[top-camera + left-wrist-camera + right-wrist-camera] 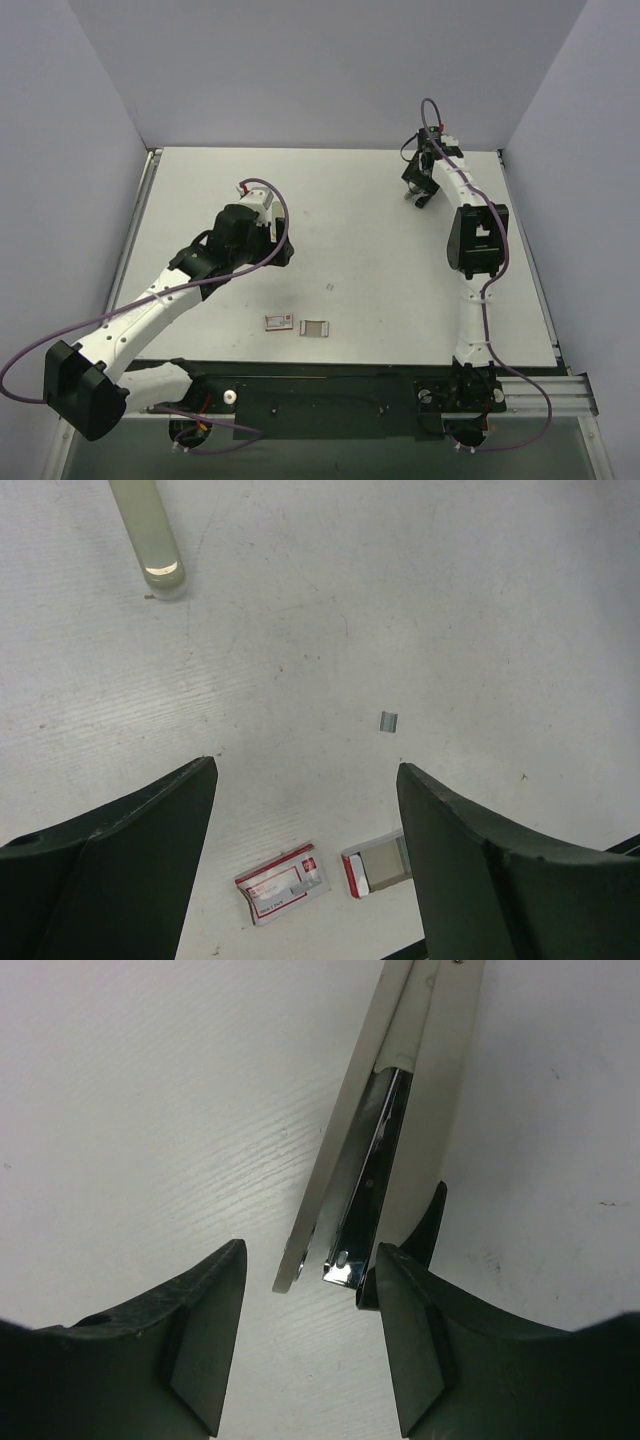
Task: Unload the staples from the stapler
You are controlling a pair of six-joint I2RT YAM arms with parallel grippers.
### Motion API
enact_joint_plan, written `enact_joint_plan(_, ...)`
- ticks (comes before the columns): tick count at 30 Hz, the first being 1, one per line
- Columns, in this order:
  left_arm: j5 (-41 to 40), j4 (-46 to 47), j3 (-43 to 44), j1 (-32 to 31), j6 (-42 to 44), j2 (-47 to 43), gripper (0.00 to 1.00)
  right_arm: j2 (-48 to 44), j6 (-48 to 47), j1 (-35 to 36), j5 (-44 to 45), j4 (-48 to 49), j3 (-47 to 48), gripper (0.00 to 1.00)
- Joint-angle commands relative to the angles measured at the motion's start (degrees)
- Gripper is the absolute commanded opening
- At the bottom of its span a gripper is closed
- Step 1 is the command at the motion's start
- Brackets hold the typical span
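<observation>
Overhead, the white tabletop (350,220) carries a small red-and-white box (277,321) near the front edge, with an open tray (314,327) just to its right. The right arm (480,260) is stretched long and nearly straight, its wrist far behind and to the right of the box. The stapler is too small to make out from up here.

The right wrist view fills that in. The stapler (380,1130) lies on the grainy white surface, splayed in a narrow V. It shows smooth pale shell bars and a mirror-bright metal inner bar with a dark slot along it. The right pincer (310,1248) sits half-wide, its black wedge fingers straddling the stapler's near end. There is a clear gap on one side, the other finger is right at the metal tip, and nothing is clamped.

The left arm (150,305) is bent at the elbow, its wrist behind and just left of the box. The left pincer (305,770) is spread wide, holding nothing. This view shows the box's (283,883) printed label, the tray's (378,863) red end and grey inside, and a tiny grey staple strip (389,721) behind the tray. Well behind and left of the box lies a glossy pale green bar (148,530) with a rounded end, which shows only in part from overhead.
</observation>
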Motion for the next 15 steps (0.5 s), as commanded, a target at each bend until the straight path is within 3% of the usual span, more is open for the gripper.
enact_joint_plan(1,1.55,1.87,1.1,0.29,0.3,0.54,0.83,0.79,0.27,-0.11,-0.94,-2.01,3.83,0.48)
enact_joint_plan(15,1.81,1.87,0.92,1.17,0.04,0.36,0.83,5.1,1.42,-0.46,-3.05,-3.15,7.34,0.41)
